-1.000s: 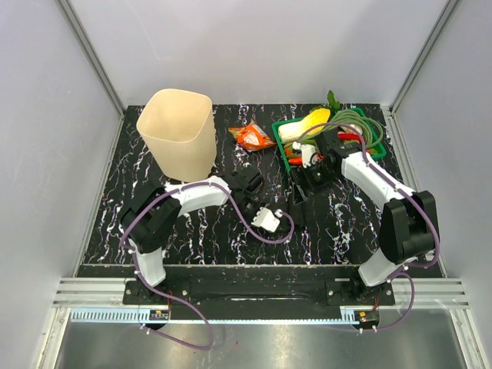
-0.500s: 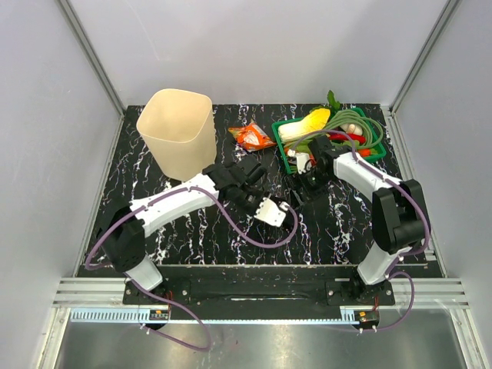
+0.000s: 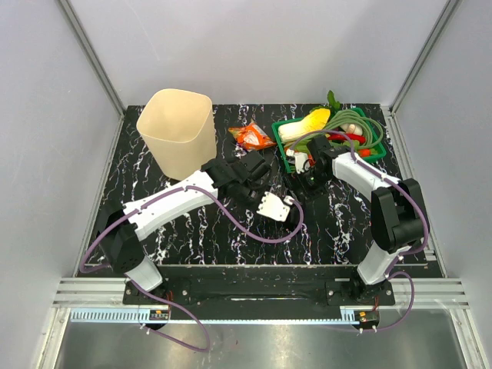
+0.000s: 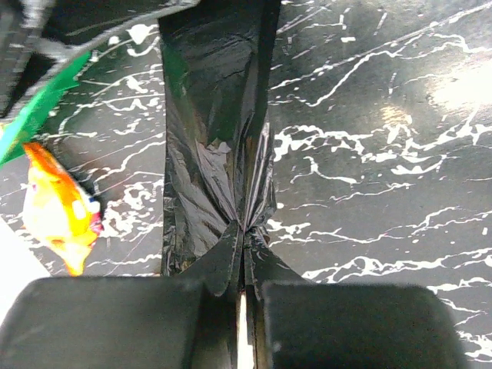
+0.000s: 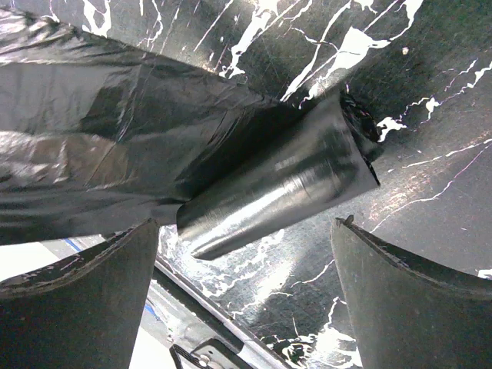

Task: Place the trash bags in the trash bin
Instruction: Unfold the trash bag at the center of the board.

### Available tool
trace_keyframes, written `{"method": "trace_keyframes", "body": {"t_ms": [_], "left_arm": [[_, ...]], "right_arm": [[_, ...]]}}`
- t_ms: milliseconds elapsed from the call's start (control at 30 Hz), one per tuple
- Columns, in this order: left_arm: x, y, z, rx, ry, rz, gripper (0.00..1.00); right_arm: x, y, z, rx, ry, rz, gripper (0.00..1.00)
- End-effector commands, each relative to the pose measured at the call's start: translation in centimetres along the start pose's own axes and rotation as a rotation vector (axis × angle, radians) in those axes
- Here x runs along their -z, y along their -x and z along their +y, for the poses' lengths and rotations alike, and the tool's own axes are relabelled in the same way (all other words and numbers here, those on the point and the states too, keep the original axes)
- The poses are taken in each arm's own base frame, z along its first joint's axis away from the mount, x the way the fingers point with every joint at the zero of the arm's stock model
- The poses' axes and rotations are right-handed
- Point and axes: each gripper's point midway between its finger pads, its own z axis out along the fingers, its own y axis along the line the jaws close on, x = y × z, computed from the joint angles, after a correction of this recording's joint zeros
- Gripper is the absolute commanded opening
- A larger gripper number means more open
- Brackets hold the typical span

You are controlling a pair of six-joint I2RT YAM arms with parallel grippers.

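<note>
A glossy black trash bag (image 4: 215,115) lies on the marble table, partly unrolled, with a rolled end (image 5: 284,181). In the top view it (image 3: 298,189) sits between the two grippers. My left gripper (image 4: 244,238) is shut on the bag's near end, which bunches at its tips; in the top view this gripper (image 3: 288,200) is right of centre. My right gripper (image 5: 244,227) is open, its fingers (image 5: 84,284) astride the rolled end without touching it. It (image 3: 309,181) hovers beside the green tray. The cream trash bin (image 3: 181,146) stands upright at the far left.
An orange snack wrapper (image 3: 250,137) lies between the bin and the green vegetable tray (image 3: 286,127), and also shows in the left wrist view (image 4: 58,215). The tray's edge (image 4: 38,108) is close to the bag. Grey walls enclose the table.
My left arm has stretched out from a folded pose towards the right and far side, carrying its gripper to the bag. My right gripper has stayed beside the tray.
</note>
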Motion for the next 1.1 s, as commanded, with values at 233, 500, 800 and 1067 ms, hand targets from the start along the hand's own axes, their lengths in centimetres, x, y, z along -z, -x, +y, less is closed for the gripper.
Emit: {"method": "trace_keyframes", "body": {"t_ms": [233,500,800,1067], "left_arm": [[7.5,1.0,3.9,-0.043,0.197,0.065,0.0],[9.1,-2.3,3.5,-0.057,0.23,0.217,0.0],[9.1,-5.9,1.6,-0.026,0.211,0.279,0.0],[6.3,-6.8,0.1,-0.007,0.147,0.29,0.0]], "right_arm": [[-0.1,-0.6,-0.4,0.025,-0.04,0.004,0.97],[0.6,-1.5,-2.8,0.034,-0.186,0.033,0.93],[5.0,-2.8,-5.1,0.082,-0.407,0.022,0.83],[8.5,-5.5,-7.6,0.041,-0.541,0.033,0.72]]}}
